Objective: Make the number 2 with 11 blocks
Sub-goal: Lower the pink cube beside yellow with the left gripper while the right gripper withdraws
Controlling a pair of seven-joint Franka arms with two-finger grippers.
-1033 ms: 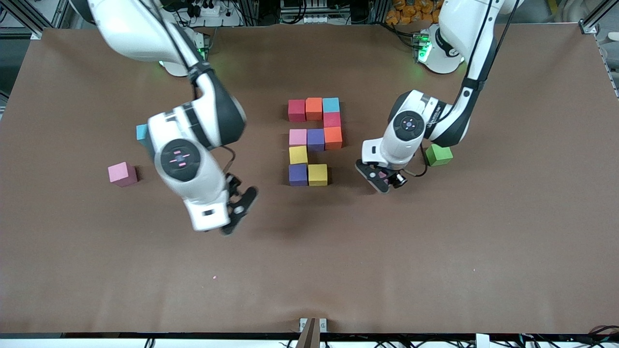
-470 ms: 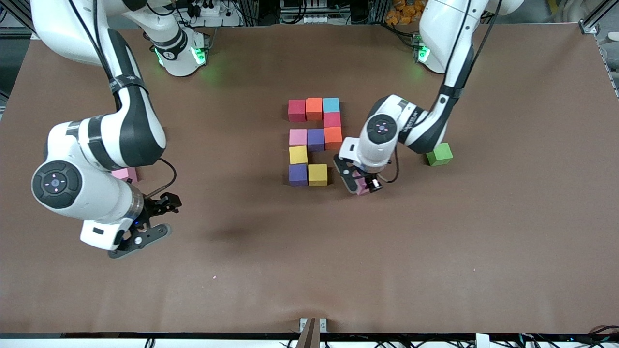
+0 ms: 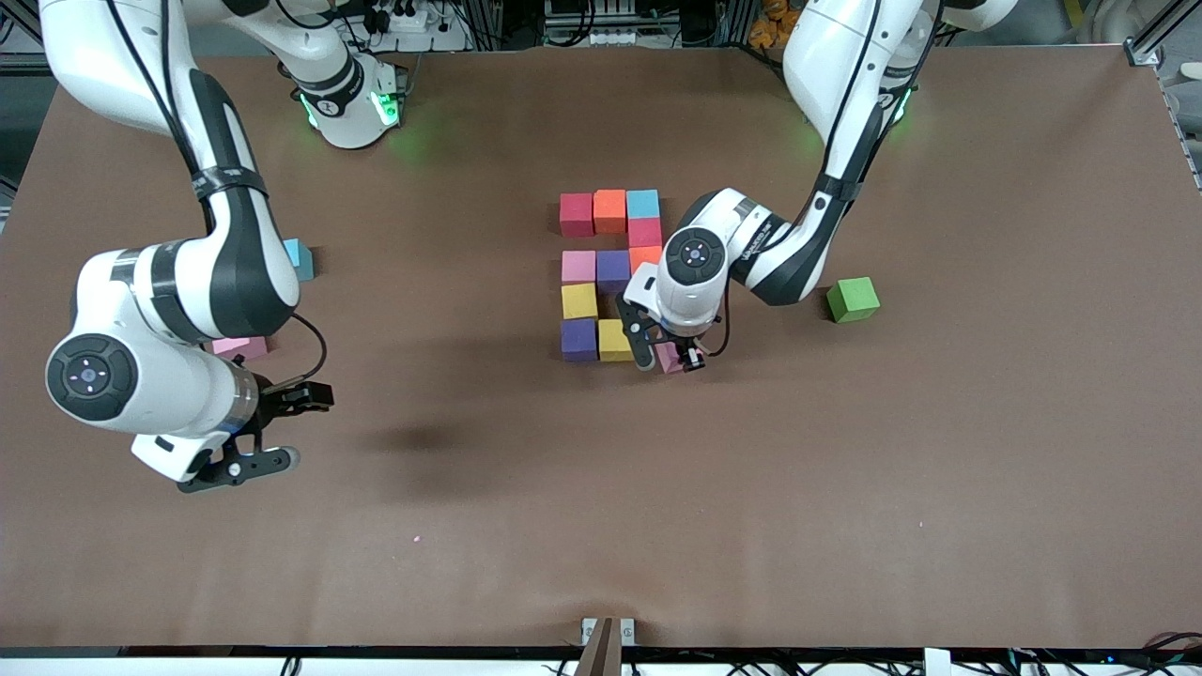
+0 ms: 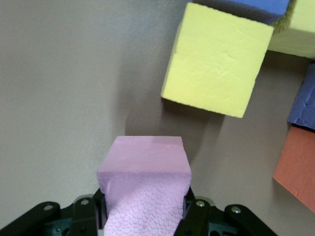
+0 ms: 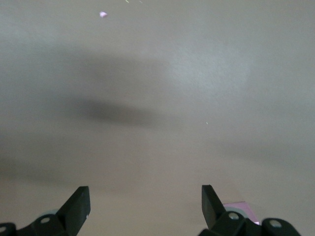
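A pink block [image 4: 144, 169] is gripped between the fingers of the left gripper [image 3: 669, 358], seemingly just above the table beside the yellow block [image 3: 615, 339] of the number 2 [image 3: 610, 272]. The right gripper [image 3: 246, 449] is held wide open, empty.

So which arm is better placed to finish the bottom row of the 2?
Left. Its end effector is shut on a pink block right beside the yellow block; the right end effector hangs open over bare table.

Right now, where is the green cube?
In the front view the green cube sits alone on the table, toward the left arm's end, apart from the coloured blocks and beside the left arm's elbow.
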